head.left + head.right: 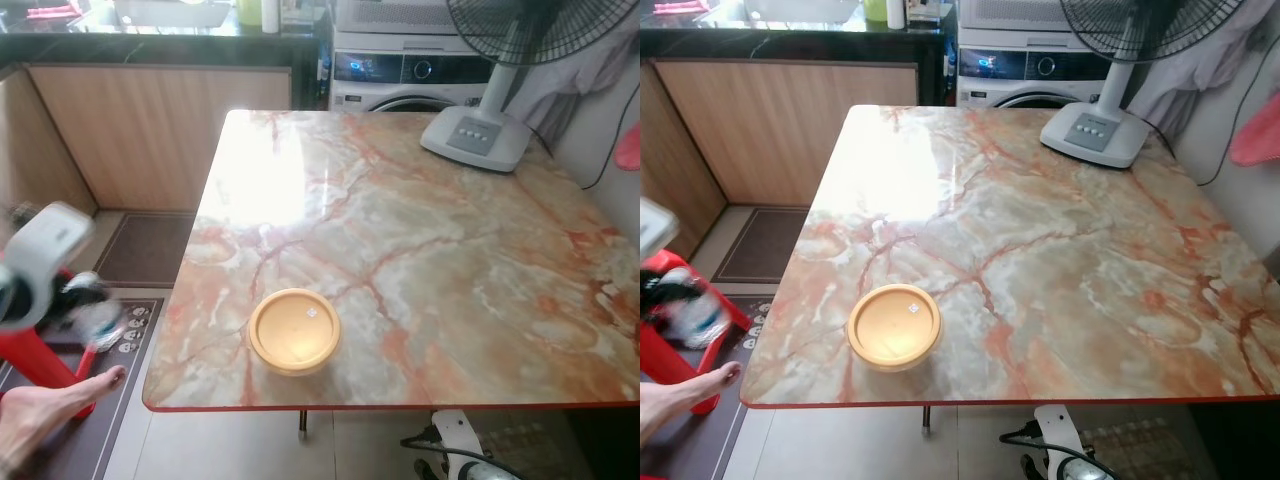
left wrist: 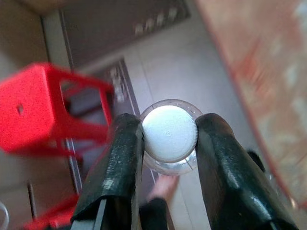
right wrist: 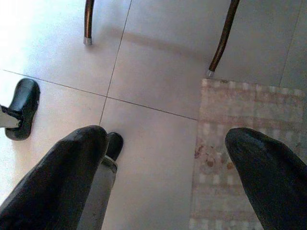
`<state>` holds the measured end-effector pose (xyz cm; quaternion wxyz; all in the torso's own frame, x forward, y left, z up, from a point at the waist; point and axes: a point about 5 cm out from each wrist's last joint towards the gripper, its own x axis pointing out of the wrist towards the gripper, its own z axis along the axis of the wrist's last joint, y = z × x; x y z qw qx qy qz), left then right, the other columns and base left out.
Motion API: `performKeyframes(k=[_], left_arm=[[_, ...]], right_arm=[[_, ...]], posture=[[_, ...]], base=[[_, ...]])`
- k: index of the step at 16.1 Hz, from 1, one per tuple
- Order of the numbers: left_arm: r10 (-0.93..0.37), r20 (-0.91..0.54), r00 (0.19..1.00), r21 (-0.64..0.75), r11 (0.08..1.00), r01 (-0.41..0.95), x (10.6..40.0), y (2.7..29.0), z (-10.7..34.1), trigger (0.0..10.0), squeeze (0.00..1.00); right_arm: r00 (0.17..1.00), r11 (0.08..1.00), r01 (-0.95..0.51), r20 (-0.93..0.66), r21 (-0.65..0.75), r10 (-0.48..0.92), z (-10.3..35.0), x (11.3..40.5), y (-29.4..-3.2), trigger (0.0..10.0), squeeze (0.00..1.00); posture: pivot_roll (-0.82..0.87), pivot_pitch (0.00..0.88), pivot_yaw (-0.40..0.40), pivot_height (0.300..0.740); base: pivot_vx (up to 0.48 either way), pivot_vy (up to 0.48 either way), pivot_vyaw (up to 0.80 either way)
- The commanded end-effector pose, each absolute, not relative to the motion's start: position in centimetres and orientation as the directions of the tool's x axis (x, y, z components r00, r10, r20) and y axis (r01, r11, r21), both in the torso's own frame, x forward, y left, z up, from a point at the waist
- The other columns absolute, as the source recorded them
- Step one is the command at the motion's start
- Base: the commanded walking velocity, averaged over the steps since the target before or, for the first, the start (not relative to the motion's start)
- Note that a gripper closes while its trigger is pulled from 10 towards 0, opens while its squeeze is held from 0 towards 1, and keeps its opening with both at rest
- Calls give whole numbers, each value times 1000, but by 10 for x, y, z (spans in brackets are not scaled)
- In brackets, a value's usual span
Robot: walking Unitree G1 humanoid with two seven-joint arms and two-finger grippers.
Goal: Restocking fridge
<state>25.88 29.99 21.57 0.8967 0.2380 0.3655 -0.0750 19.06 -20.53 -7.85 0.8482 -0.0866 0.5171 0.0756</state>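
Note:
My left gripper (image 2: 170, 127) is shut on a clear bottle with a white cap (image 2: 169, 132), pinched between both black fingers. In the left eye view that arm is a blur at the far left, off the table's left edge, with the gripper (image 1: 92, 312) over a red stool (image 1: 35, 362). A round yellow-orange lidded container (image 1: 294, 330) sits near the front-left corner of the marble table (image 1: 450, 260). My right gripper (image 3: 165, 143) hangs low under the table with its fingers wide apart and nothing between them, over floor tiles.
A person's bare foot (image 1: 55, 402) rests on the dark mat by the stool. A standing fan's base (image 1: 476, 137) occupies the table's far right corner. Behind are a washing machine (image 1: 400, 78) and wooden cabinets (image 1: 150, 130). Below lie table legs (image 3: 221, 38) and a checked rug (image 3: 249, 143).

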Motion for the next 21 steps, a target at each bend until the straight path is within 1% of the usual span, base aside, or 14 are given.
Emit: performKeyframes(k=[1, 2, 3, 4, 5, 8, 9, 10, 11, 12, 14, 16, 18, 21], left_arm=[[69, -712, 699, 353, 896, 270, 256, 313, 197, 0, 0], [63, -719, 692, 335, 904, 267, 255, 314, 191, 0, 0], [89, -730, 678, 343, 906, 250, 254, 322, 168, 0, 0], [93, -728, 679, 348, 904, 248, 255, 324, 161, 0, 0], [89, -730, 677, 329, 915, 235, 255, 328, 140, 10000, 0], [51, -770, 636, 221, 956, 192, 242, 327, 80, 10000, 0], [51, -776, 629, 206, 962, 177, 239, 326, 68, 10000, 0], [93, -780, 618, 219, 967, 132, 233, 325, 44, 10000, 0], [97, -781, 617, 213, 970, 117, 232, 324, 37, 10000, 0], [121, -784, 609, 219, 972, 89, 226, 315, 15, 10000, 0], [153, -779, 608, 207, 978, 19, 220, 305, -7, 10000, 0], [250, -750, 612, 280, 959, -48, 210, 299, -27, 10000, 0], [300, -744, 597, 322, 944, -73, 200, 296, -38, 10000, 0], [327, -740, 587, 285, 944, -165, 191, 287, -50, 10000, 0]], right_arm=[[447, 971, -228, -894, -76, 35, -78, 190, -208, 10000, 0], [447, 971, -228, -894, -75, 36, -78, 190, -208, 10000, 0], [447, 971, -228, -894, -75, 37, -78, 191, -208, 10000, 0], [447, 971, -228, -894, -75, 37, -78, 191, -208, 10000, 0], [447, 971, -228, -894, -75, 36, -78, 191, -207, 10000, 0], [449, 972, -223, -893, -74, 35, -78, 190, -208, 10000, 0], [449, 972, -223, -893, -74, 35, -78, 190, -208, 10000, 0], [448, 972, -222, -893, -73, 36, -78, 190, -208, 10000, 0], [448, 972, -222, -893, -73, 36, -78, 190, -208, 10000, 0], [448, 972, -222, -893, -73, 36, -78, 190, -208, 10000, 0], [449, 973, -220, -893, -71, 36, -78, 190, -208, 10000, 0], [449, 973, -220, -893, -71, 37, -78, 190, -207, 10000, 0], [450, 973, -219, -892, -67, 40, -79, 189, -207, 10000, 0], [449, 973, -223, -892, -64, 44, -80, 188, -207, 10000, 0]], posture=[[195, 0, -54, 740], [195, 0, -54, 740], [193, 0, -54, 740], [194, 0, -53, 740], [186, 0, -49, 740], [181, 0, -45, 740], [178, 0, -44, 740], [177, 0, -44, 740], [174, 0, -43, 740], [170, 0, -43, 740], [162, 0, -39, 740], [158, 0, -35, 740], [150, 0, -33, 740], [148, 0, -33, 740]], base=[[0, 0, 0], [0, 0, 0], [0, 0, 0], [0, 0, 0], [0, 0, 0], [0, 0, 0], [0, 0, 0], [0, 0, 0], [0, 0, 0], [0, 0, 0], [0, 0, 0], [0, 0, 0], [0, 0, 0], [0, 0, 0]])
